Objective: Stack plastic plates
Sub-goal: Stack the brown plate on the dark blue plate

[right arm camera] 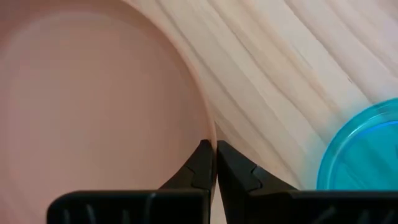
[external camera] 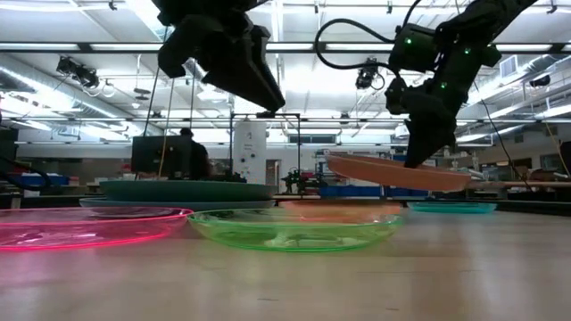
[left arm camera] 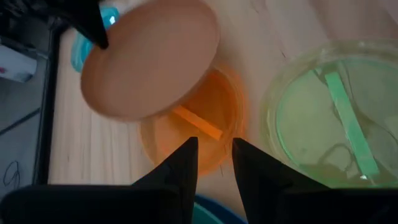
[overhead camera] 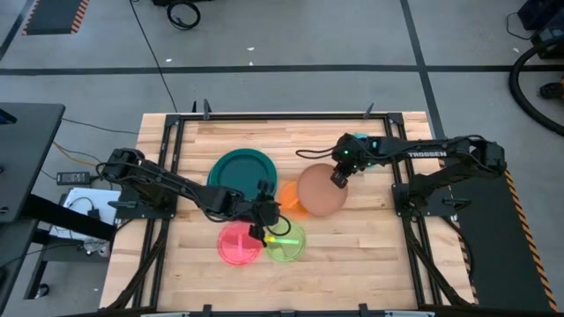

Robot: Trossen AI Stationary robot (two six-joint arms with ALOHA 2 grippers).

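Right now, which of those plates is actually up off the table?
The brown plate. The right gripper pinches its rim and holds it in the air, tilted, partly above the orange plate. The pink and green plates lie flat on the wood, and the big teal plate lies on another plate.

Brown plate (overhead camera: 322,190) held tilted above orange plate (left arm camera: 205,124), off the table.

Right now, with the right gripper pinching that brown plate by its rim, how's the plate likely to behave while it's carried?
The brown plate hangs clear of the table, held by the right gripper at one edge only, yet shows no sag, so it is probably stiff and light. It tilts slightly in the low view, so it might swing. Its smooth rim could slip in so narrow a pinch.
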